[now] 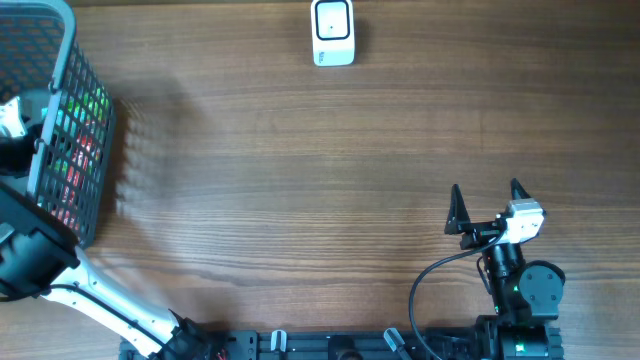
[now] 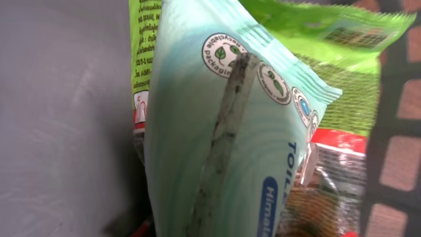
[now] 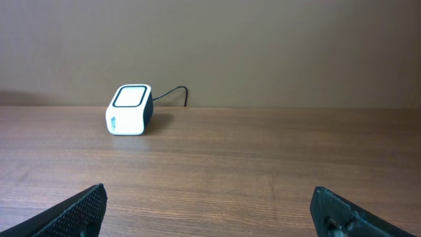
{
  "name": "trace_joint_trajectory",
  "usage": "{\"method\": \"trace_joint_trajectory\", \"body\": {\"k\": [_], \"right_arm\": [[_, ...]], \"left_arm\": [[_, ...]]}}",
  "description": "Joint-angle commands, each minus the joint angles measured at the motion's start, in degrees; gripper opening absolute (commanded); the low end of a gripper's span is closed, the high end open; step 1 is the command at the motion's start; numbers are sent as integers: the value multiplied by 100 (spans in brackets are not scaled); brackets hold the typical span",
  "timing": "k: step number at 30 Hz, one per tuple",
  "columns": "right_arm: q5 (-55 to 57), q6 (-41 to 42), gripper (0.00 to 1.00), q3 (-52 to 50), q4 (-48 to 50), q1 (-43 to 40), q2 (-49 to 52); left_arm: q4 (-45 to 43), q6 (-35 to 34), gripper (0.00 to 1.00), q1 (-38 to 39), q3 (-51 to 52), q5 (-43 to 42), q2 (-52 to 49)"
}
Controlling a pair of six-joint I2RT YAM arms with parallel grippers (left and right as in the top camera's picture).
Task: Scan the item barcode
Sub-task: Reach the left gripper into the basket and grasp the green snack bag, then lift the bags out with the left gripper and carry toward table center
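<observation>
Overhead: noted basket (image 1: 60, 70) at left edge, green packet (image 2: 197, 145) inside it, scanner (image 1: 332, 32) at top centre, well apart. Judged left gripper (image 1: 18, 135), in the basket, pressed together on the packet; right gripper (image 1: 485, 190) spread wide, lower right. Grasped only; lifting and scanning left to do.

Basket (image 1: 70, 120) at table (image 1: 300, 200) left edge; pouch (image 2: 217, 131) in basket, before packets (image 2: 342, 39); scanner (image 1: 332, 32) far centre; right gripper (image 1: 487, 205) near right.
</observation>
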State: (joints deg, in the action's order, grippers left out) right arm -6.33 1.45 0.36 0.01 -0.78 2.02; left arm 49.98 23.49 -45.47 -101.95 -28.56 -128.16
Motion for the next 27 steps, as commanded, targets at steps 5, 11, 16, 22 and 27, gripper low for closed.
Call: {"method": "trace_joint_trajectory", "body": {"k": [5, 11, 16, 22, 27], "right_arm": [[52, 42, 100, -7, 31, 33, -24], [52, 42, 100, -7, 31, 33, -24], [52, 44, 100, -7, 31, 33, -24], [52, 44, 100, -7, 31, 33, -24], [52, 44, 100, -7, 31, 33, -24]], "left_arm": [[-986, -1513, 4, 94, -511, 625, 2260], [-1294, -3095, 4, 181, -511, 916, 4155], [-824, -3939, 4, 1204, -511, -291, 5394], [1239, -3915, 4, 3560, -476, -46, 5346], [2004, -3897, 4, 4924, 46, 162, 4347]]}}
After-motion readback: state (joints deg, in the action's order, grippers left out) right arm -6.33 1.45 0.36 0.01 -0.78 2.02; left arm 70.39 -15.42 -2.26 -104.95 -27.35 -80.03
